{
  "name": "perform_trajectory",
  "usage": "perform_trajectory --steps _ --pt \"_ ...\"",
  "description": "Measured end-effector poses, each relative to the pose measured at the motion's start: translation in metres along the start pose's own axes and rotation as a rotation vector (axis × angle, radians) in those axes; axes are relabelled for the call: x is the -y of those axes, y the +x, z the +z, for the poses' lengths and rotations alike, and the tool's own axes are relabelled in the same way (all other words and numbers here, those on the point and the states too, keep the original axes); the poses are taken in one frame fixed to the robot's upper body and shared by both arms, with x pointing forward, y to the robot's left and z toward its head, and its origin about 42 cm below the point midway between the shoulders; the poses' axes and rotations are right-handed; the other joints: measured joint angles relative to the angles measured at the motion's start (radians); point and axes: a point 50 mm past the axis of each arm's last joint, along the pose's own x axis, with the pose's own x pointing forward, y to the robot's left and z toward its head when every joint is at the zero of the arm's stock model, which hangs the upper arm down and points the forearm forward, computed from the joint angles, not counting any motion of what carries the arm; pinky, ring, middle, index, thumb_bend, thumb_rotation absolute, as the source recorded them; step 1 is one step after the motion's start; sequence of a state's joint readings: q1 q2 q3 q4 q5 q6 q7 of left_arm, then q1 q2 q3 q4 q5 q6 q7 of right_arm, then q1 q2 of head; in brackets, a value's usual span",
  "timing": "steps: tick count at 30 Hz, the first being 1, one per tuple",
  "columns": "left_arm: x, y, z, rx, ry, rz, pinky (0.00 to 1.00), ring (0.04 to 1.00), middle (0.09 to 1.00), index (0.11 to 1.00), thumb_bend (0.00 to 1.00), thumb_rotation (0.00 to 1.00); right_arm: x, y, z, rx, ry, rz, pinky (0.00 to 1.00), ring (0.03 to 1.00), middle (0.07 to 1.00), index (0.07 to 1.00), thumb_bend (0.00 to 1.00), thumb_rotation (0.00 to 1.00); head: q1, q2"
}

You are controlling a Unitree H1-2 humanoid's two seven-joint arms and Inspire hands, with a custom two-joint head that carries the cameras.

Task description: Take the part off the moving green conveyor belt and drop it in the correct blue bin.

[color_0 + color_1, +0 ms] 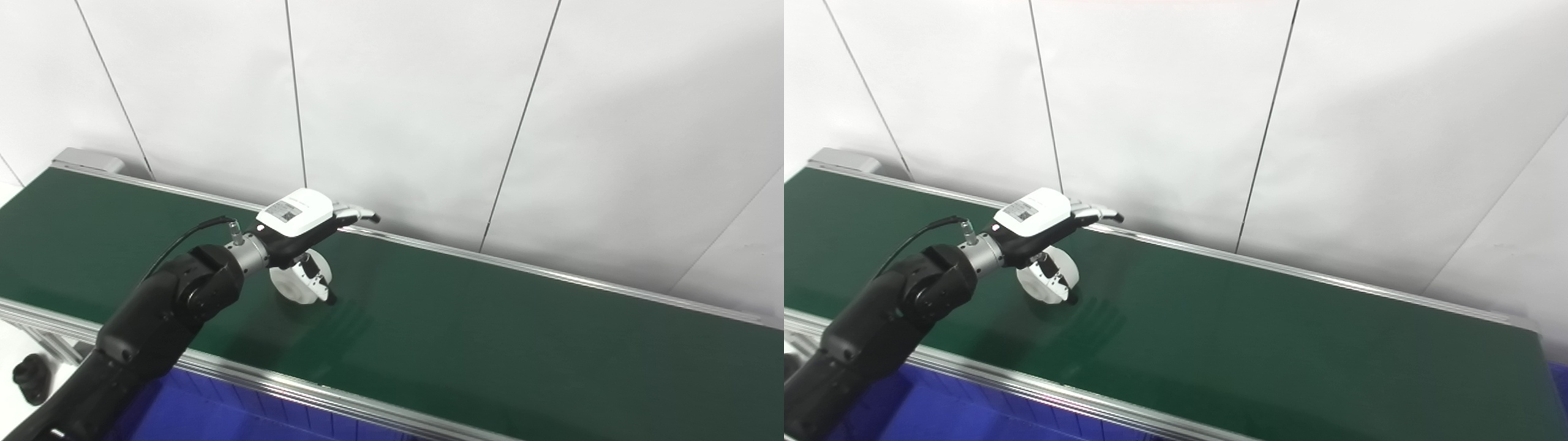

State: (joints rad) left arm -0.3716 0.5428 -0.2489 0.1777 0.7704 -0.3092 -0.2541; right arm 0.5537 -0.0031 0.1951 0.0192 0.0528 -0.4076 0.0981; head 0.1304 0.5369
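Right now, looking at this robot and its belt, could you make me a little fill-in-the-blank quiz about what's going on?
1. The left hand reaches over a conveyor belt whose color is ____.
2. Under the hand, on the belt, sits a round part colored ____.
3. At the near edge of the belt, below it, lies a bin colored ____.
4. The robot's ____ hand is nowhere in view.

Missing words: green; white; blue; right
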Motion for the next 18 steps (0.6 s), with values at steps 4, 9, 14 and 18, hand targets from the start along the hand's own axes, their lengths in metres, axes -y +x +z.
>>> perform_trajectory --steps 4,9,14,18 --pt "0.011 0.004 -0.016 -0.037 0.039 -0.087 0.84 0.864 0.883 0.874 1.0 0.23 -0.002 0.0 0.0 0.001 0.003 0.0 1.0 1.0 1.0 1.0 0.6 0.9 -0.005 0.003" --pt "0.024 0.014 -0.017 -0.024 0.082 -0.202 0.88 0.889 0.887 0.868 1.0 0.28 -0.003 0.001 0.001 0.004 0.008 0.005 1.0 1.0 1.0 1.0 0.59 0.89 -0.009 0.011" --pt "0.021 0.025 -0.01 -0.005 0.125 -0.326 0.87 0.878 0.88 0.856 1.0 0.29 -0.004 0.0 0.001 0.003 0.01 0.002 1.0 1.0 1.0 1.0 0.62 0.9 -0.011 0.014" --pt "0.023 0.03 -0.006 0.01 0.2 -0.308 0.73 0.745 0.754 0.743 1.0 0.12 -0.005 -0.001 0.007 0.023 0.011 0.004 1.0 1.0 1.0 1.0 0.63 0.9 -0.017 0.02"
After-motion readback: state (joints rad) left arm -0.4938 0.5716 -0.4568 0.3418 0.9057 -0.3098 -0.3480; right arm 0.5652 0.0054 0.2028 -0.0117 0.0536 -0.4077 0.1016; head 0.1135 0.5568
